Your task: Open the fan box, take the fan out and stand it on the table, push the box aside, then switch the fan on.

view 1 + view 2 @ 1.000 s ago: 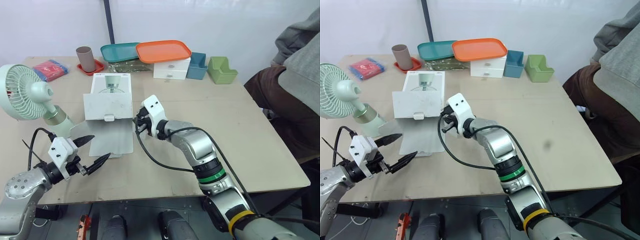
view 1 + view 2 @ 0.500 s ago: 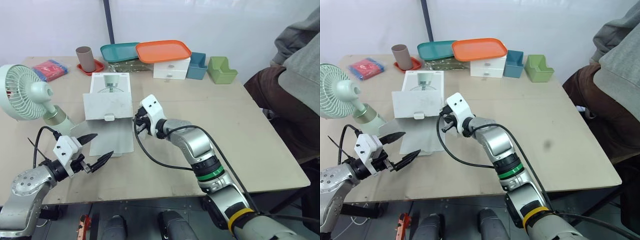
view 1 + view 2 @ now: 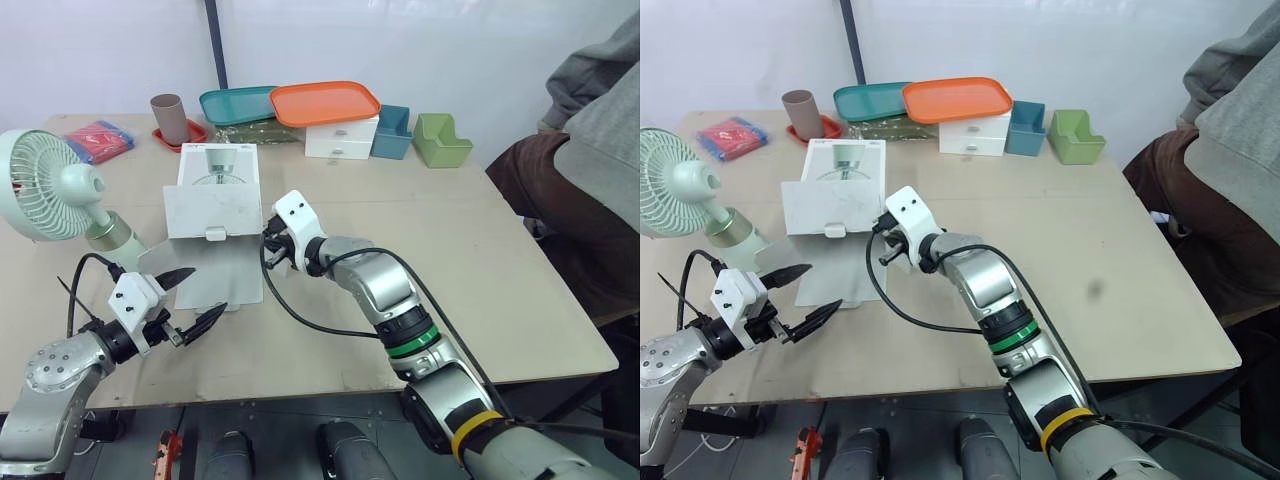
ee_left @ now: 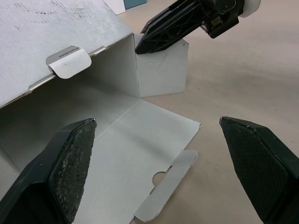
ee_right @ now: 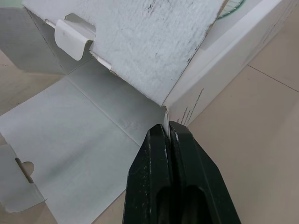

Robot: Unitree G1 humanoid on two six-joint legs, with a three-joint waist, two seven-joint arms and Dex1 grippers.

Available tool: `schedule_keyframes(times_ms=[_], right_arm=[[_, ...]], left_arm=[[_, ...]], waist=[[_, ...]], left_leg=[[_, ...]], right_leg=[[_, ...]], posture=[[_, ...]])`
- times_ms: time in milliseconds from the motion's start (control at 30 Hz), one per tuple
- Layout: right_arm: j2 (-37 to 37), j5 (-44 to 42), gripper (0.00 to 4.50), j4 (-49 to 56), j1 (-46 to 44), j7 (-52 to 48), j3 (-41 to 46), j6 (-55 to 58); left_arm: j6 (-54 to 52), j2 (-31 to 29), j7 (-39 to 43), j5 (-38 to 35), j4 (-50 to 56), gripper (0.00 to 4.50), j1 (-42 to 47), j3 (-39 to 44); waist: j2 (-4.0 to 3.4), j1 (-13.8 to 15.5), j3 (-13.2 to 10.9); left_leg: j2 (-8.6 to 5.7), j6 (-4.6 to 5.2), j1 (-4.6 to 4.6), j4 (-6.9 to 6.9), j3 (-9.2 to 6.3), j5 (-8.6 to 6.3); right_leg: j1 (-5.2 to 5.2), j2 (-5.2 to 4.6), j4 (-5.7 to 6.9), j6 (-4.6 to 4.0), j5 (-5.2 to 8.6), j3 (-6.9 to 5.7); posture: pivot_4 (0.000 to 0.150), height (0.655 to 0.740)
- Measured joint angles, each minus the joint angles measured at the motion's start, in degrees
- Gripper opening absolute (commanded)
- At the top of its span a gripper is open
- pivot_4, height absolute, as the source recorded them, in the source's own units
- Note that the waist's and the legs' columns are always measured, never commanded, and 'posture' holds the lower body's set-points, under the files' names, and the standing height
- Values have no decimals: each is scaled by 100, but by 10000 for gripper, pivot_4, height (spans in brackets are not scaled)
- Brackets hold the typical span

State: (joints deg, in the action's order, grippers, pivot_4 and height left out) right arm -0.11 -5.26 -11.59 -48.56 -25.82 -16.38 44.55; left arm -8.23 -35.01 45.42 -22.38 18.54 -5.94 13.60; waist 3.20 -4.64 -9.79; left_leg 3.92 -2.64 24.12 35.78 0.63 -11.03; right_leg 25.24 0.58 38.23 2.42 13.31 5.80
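Observation:
The pale green fan (image 3: 55, 192) stands upright on the table's left side, outside the box. The white fan box (image 3: 215, 188) lies open, its lid flap (image 3: 218, 275) flat on the table toward me. My right gripper (image 3: 268, 242) is shut, its tips pinching the edge of the box's right side flap (image 4: 161, 70) where the flap meets the box wall (image 5: 219, 74). My left gripper (image 3: 205, 292) is open and hovers just above the table at the near corner of the lid flap, with nothing between its fingers (image 4: 70, 158).
Along the back stand a brown cup (image 3: 169, 117) on a red coaster, a teal tray (image 3: 240, 103), an orange tray (image 3: 325, 101) on white drawers, a blue bin (image 3: 393, 132) and a green bin (image 3: 441, 139). A red packet (image 3: 100, 138) lies back left. A person (image 3: 590, 170) sits at right.
The box and my right gripper have shifted slightly left and away together. My left gripper moved a little to the right and stayed open.

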Motion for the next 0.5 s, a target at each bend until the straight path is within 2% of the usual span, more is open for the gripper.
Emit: schedule_keyframes(times_ms=[300, 500], right_arm=[[-74, 1, 554, 11, -22, -21, 76, 118], [-617, -14, 554, 10, -57, -12, 413, 262]], left_arm=[[75, 14, 0, 34, -59, 45000, 64, -32], [91, 14, 10, 98, -188, 45000, 99, -73]], waist=[[0, 1, 0], [-1, 38, -1]], left_leg=[[0, 0, 1, -1, 0, 0], [-2, 0, 9, 1, 0, 0]], right_leg=[[0, 0, 0, 1, 1, 0], [-1, -4, -3, 2, 2, 0]], posture=[[1500, 7400], [1500, 7400]])
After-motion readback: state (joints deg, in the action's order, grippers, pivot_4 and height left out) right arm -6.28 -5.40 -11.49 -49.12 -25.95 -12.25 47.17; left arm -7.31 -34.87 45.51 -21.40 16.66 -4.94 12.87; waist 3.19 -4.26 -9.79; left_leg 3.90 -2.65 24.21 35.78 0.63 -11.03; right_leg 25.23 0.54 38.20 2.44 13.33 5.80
